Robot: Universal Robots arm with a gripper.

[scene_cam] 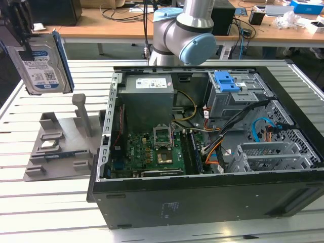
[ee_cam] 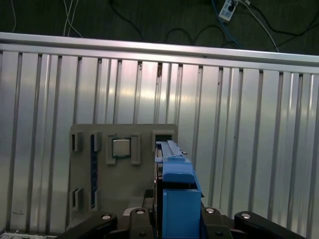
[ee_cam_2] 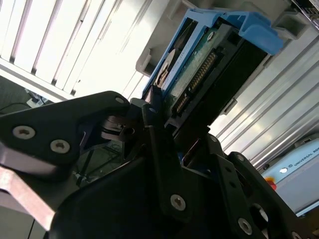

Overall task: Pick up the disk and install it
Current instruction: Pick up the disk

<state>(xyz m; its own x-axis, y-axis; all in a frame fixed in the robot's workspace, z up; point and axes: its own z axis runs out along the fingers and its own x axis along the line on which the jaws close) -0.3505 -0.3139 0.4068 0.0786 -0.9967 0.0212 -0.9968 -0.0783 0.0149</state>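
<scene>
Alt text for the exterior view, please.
The tool holds the disk in the air, label showing, above a grey parts fixture at the exterior view's left. An open computer case lies on the slatted table beside it.

Black tool clamping the blue-framed disk by its connector end, slatted table behind

The tabletop is built of pale metal slats lying side by side. Below the fingers a grey holder lies flat on the slats, with a small square chip and a blue strip seated in its pockets. Well away from the fingers, toward the exterior view's right, an open black computer case rests on the same slats, just beside the holder
</scene>
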